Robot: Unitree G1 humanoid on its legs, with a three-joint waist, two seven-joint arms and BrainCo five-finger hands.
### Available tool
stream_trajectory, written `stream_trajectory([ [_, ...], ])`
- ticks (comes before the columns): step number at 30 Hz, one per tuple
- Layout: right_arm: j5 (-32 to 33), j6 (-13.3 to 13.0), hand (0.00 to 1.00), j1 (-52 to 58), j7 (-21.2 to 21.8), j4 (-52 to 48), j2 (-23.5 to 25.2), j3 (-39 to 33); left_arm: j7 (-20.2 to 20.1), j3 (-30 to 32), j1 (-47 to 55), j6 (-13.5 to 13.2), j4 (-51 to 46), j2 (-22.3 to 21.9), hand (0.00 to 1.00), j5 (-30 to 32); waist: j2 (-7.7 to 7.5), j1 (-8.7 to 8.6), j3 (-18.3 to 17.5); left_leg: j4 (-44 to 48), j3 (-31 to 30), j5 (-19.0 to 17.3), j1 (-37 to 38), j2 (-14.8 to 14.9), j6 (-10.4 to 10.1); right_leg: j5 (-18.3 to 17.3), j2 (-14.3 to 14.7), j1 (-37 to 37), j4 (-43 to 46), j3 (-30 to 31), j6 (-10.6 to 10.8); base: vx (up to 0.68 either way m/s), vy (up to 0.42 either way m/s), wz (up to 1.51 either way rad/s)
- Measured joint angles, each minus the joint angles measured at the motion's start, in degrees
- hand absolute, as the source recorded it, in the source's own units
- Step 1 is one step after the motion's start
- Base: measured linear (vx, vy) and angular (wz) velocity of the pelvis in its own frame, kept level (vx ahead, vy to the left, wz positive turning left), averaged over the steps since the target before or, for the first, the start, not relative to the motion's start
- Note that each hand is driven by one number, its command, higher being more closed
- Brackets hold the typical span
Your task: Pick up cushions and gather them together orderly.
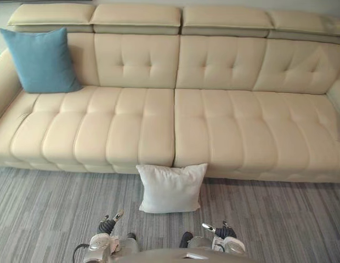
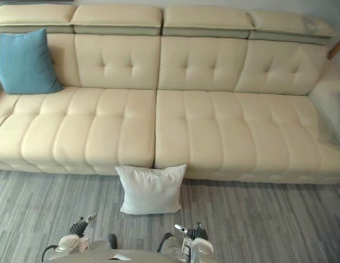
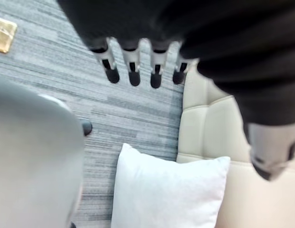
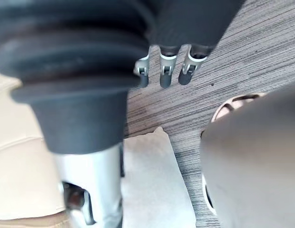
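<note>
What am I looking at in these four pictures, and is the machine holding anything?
This is a two-legged humanoid robot with two arms, each ending in a hand with fingers. The two wide pictures come from cameras in its head, looking down. The two close ones come from cameras on its wrists. In front of it is a cream sofa on a grey striped floor. A blue cushion leans against the backrest at the sofa's left end. A white cushion stands on the floor, leaning against the sofa's front. The left hand and right hand hang low over the floor with fingers relaxed, holding nothing.
</note>
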Motion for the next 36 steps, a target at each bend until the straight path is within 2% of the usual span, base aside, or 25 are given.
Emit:
stream_trajectory([
  [3, -0.01, 0.09, 0.00, -3.38, -1.04, -4.82, -0.13, 2.13, 0.55, -0.16, -1.51, -0.01, -2.93, 0.63, 0.00, -0.19, -0.20, -0.13, 3.05, 4.93, 0.87, -1.06, -6.39, 0.31, 0.25, -1.40, -1.48, -6.61, 4.83, 1.31, 0.05, -0.22, -0.032, -0.11],
  [5, 0.01, 0.11, 0.00, -5.65, -2.46, -8.49, -0.47, 3.38, 1.50, -1.08, -2.84, -0.06, -5.83, 0.98, 0.00, -0.86, -0.26, -0.01, 5.06, 10.21, 1.75, -2.78, -12.23, 1.82, 0.52, -1.31, -1.25, -11.66, 7.22, 2.25, -0.15, -0.23, -0.021, -0.25],
  [6, 0.03, 0.02, 0.00, -7.68, -3.25, -11.23, -1.31, 4.37, 2.09, -1.68, -4.49, -0.09, -7.88, 1.64, 0.00, -2.40, -0.55, 0.58, 6.63, 13.76, 2.60, -3.83, -16.39, 3.00, 0.43, -1.05, -0.83, -15.67, 9.01, 3.39, -0.55, -0.21, -0.016, -0.39],
  [7, 0.05, 0.01, 0.00, -8.48, -3.74, -12.05, -1.56, 4.32, 2.17, -1.69, -5.16, -0.09, -8.59, 1.83, 0.00, -2.54, -0.62, 0.80, 7.35, 14.74, 2.88, -4.10, -17.37, 3.38, 0.45, -0.94, -0.66, -16.57, 9.46, 3.75, -0.71, -0.21, -0.006, -0.40],
  [8, 0.13, -0.08, 0.00, -10.59, -4.82, -14.34, -2.60, 4.32, 2.96, -1.71, -7.15, -0.38, -10.51, 2.43, 0.00, -3.56, -0.75, 1.07, 9.50, 17.15, 3.32, -4.80, -19.76, 4.03, 0.61, -0.70, -0.56, -18.94, 10.77, 4.39, -1.07, -0.15, 0.008, -0.23],
  [11, 0.32, -0.21, 0.00, -15.25, -6.70, -17.94, -5.26, 4.01, 4.36, -1.70, -11.64, -0.96, -13.72, 4.54, 0.00, -4.72, -0.72, 1.20, 11.72, 22.32, 3.83, -6.04, -26.24, 5.23, 1.21, -0.27, -0.54, -25.73, 14.10, 5.88, -1.93, -0.13, 0.029, -0.24],
  [14, 1.99, -0.42, 0.00, -24.22, -9.19, -19.91, -8.49, 3.69, 5.79, -1.24, -20.22, -1.62, -15.95, 8.46, 0.00, -6.28, -0.52, 1.23, 14.83, 28.80, 4.34, -6.94, -36.80, 6.76, 1.75, 0.89, -0.42, -36.25, 18.50, 7.49, -3.33, -0.10, 0.051, -0.24],
  [15, 2.29, -0.41, 0.00, -25.61, -9.27, -19.99, -8.94, 3.65, 5.90, -1.04, -21.43, -1.84, -16.35, 8.90, 0.00, -6.49, -0.47, 1.28, 15.02, 29.81, 4.30, -7.16, -38.59, 7.05, 1.80, 1.03, -0.34, -37.92, 19.01, 7.55, -3.50, -0.09, 0.034, -0.18],
  [18, 2.84, -0.39, 0.00, -34.26, -11.22, -21.08, -12.43, 3.38, 6.62, 1.30, -29.40, -2.56, -18.52, 11.19, 0.00, -6.89, 0.00, 1.56, 17.75, 36.23, 2.82, -7.76, -50.30, 8.04, 2.52, 0.91, -0.38, -48.88, 24.20, 8.63, -4.03, -0.11, 0.030, -0.06],
  [22, 3.49, -0.59, 0.00, -41.64, -12.87, -22.77, -16.44, 3.11, 6.76, 3.05, -34.30, -2.62, -20.65, 13.42, 0.00, -8.75, 0.16, 2.31, 20.61, 41.41, 1.98, -8.22, -60.08, 8.81, 3.01, 0.57, -0.67, -58.51, 29.13, 9.36, -4.53, -0.07, 0.011, -0.02],
  [24, 3.49, -0.63, 0.00, -44.65, -13.90, -24.14, -19.39, 3.09, 6.82, 4.62, -36.64, -2.62, -21.62, 15.10, 0.00, -9.25, 0.14, 2.52, 20.66, 44.98, 0.97, -8.39, -67.23, 8.83, 3.21, -0.35, -1.58, -65.56, 33.53, 9.47, -5.07, -0.09, -0.021, 0.13],
  [30, 3.50, -0.69, 0.00, -51.43, -15.55, -23.98, -23.82, 3.30, 7.32, 5.11, -41.49, -2.81, -22.96, 20.45, 0.00, -11.36, 0.14, 3.04, 20.88, 51.34, -0.70, -8.75, -79.92, 9.39, 3.62, -2.12, -2.50, -78.29, 40.64, 10.23, -4.97, -0.09, -0.037, 0.07],
  [36, 5.65, -1.07, 0.00, -56.83, -18.08, -21.13, -23.59, 6.07, 9.02, 3.09, -48.92, -3.11, -22.90, 21.37, 0.00, -11.37, 0.14, 2.90, 20.90, 55.78, -1.94, -8.62, -89.00, 10.01, 3.61, -3.10, -3.06, -87.36, 46.45, 10.35, -5.68, -0.05, -0.017, 0.06],
])
